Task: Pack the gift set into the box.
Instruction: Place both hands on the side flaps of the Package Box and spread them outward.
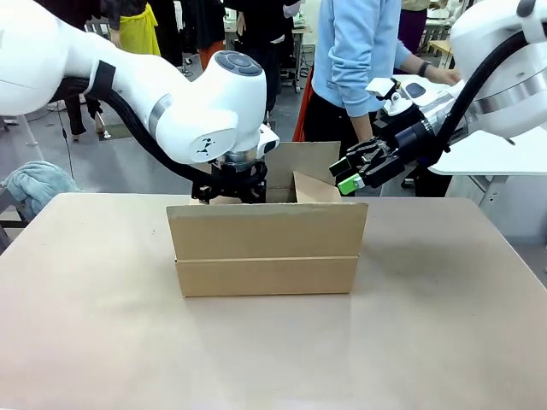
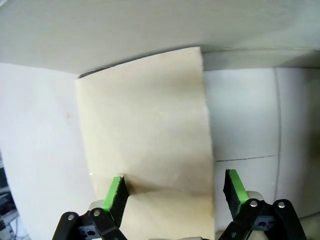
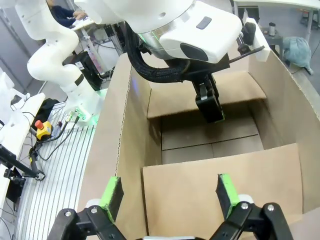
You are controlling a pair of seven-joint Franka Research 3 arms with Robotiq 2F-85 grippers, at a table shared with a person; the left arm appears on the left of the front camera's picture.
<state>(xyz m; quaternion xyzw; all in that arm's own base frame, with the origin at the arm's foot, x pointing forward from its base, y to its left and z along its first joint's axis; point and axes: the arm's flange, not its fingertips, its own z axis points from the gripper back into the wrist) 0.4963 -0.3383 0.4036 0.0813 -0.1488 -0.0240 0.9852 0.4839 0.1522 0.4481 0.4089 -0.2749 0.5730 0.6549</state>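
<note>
Closest to me, the counter [image 1: 273, 359] carries the box [image 1: 267, 260]. Its long axis runs left to right, and its near flap [image 1: 267, 229] stands upright like a wall in front of the opening. I have the left tool [image 2: 175, 192] down inside the left half of the box, spread wide and holding nothing. A tan cardboard panel [image 2: 150, 130] spans the gap beyond its fingers, and I cannot tell whether they touch it. I hold the right tool [image 1: 344, 174] just above the right end of the box, also wide and holding nothing, pointing down and leftward into the opening. Directly under it the right-end flap [image 3: 220, 185] leans inward over the box floor [image 3: 210, 145], which is bare cardboard where I see it. Where the gift set lies I cannot tell. A person [image 1: 355, 68] stands at the far side, just behind the box. As I judge it, the coming move turns on the left-end flap. It lies right by the left tool and well apart from the right tool, so the left arm is the nearer one to push it outward and free the opening.
</note>
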